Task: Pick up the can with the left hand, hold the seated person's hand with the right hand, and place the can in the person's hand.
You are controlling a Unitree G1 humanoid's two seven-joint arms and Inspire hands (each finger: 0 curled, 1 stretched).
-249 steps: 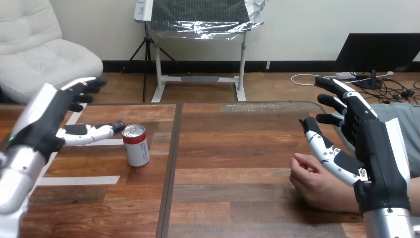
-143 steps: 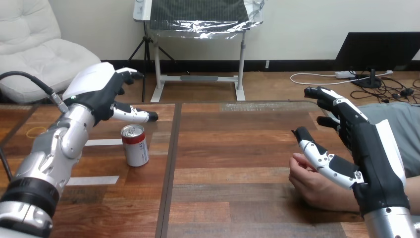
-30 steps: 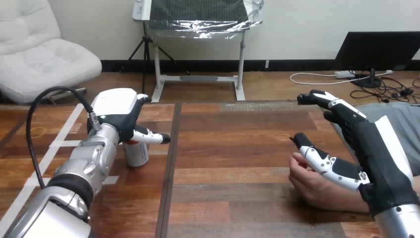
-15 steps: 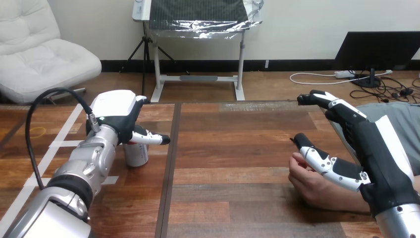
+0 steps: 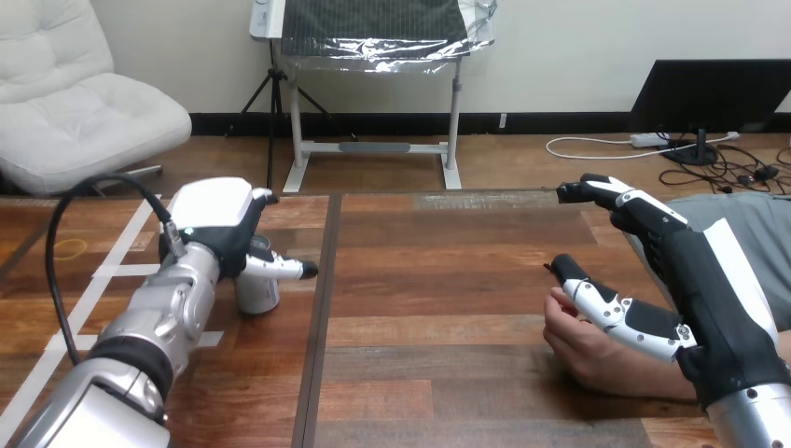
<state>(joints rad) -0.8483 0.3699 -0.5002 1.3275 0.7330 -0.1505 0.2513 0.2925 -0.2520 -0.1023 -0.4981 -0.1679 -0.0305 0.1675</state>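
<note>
Mid-left: left robot hand beside the can, grip impossible to tell. Lower right: right robot hand splayed apart over the person's hand.

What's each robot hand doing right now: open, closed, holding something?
Left robot hand: down beside the can; grip cannot be told.
Right robot hand: open, by the person's hand, not gripping it.

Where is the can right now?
In the head view the can stands upright on the left part of the table, right beside the left robot hand, whose thumb covers part of it.
</note>
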